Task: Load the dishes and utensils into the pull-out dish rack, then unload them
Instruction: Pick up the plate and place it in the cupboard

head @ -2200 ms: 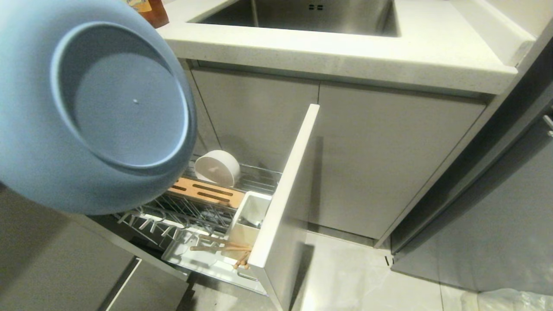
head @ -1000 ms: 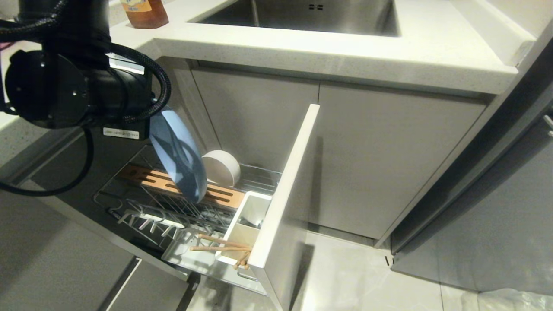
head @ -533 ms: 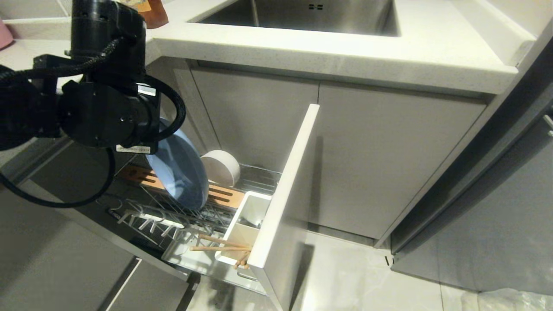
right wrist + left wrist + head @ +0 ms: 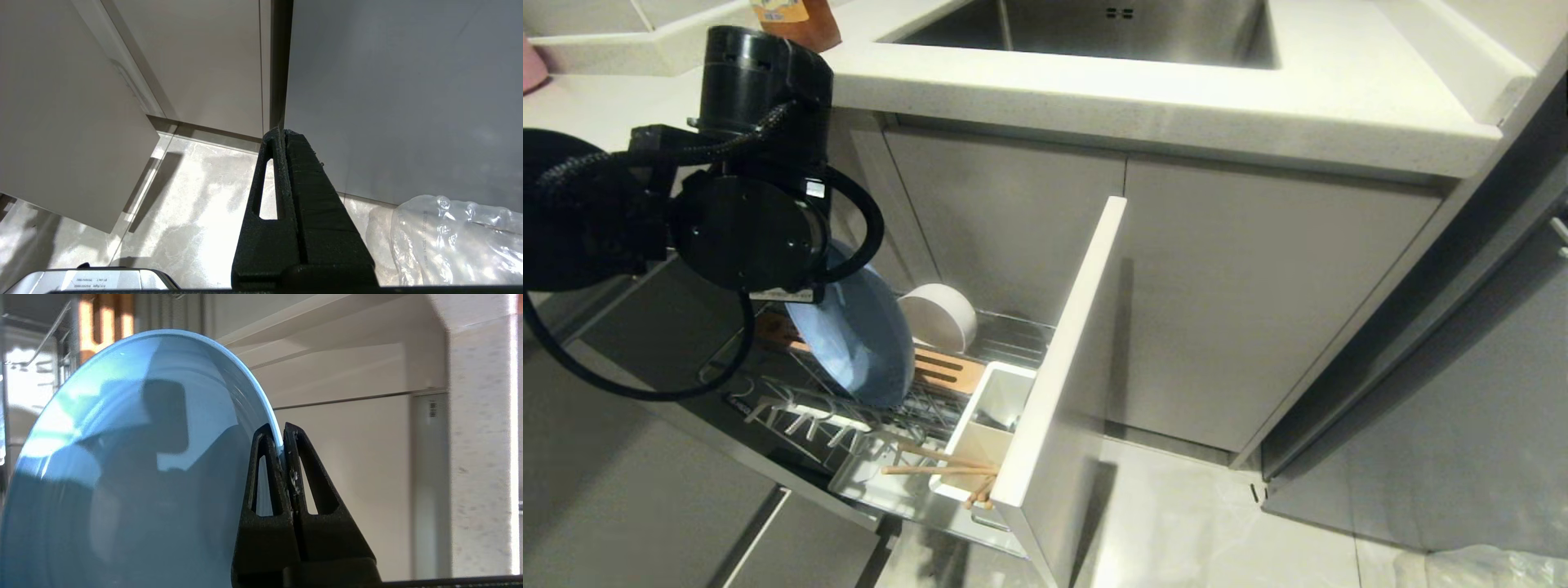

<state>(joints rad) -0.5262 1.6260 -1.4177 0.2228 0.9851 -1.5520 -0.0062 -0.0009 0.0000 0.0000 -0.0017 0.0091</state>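
Jaws of the left gripper [image 4: 282,435] pinch the plate [image 4: 858,343] rim, holding it on edge over the rack [image 4: 849,408] beside the bowl [image 4: 939,314]; its lower edge may already touch the wires. Lower it straight between 2 prongs before letting go. Right gripper [image 4: 282,132] hangs closed, empty

A pale speckled countertop [image 4: 1160,90] runs across twelve o'clock, with a steel sink [image 4: 1094,33] sunk into it. Below it stands a flat grey two-door cabinet [image 4: 1127,269]. An amber bottle [image 4: 796,20] sits at eleven o'clock. Glossy marbled floor tiles [image 4: 1201,531] fill five o'clock; crumpled clear plastic [image 4: 1486,567] lies at the far corner.
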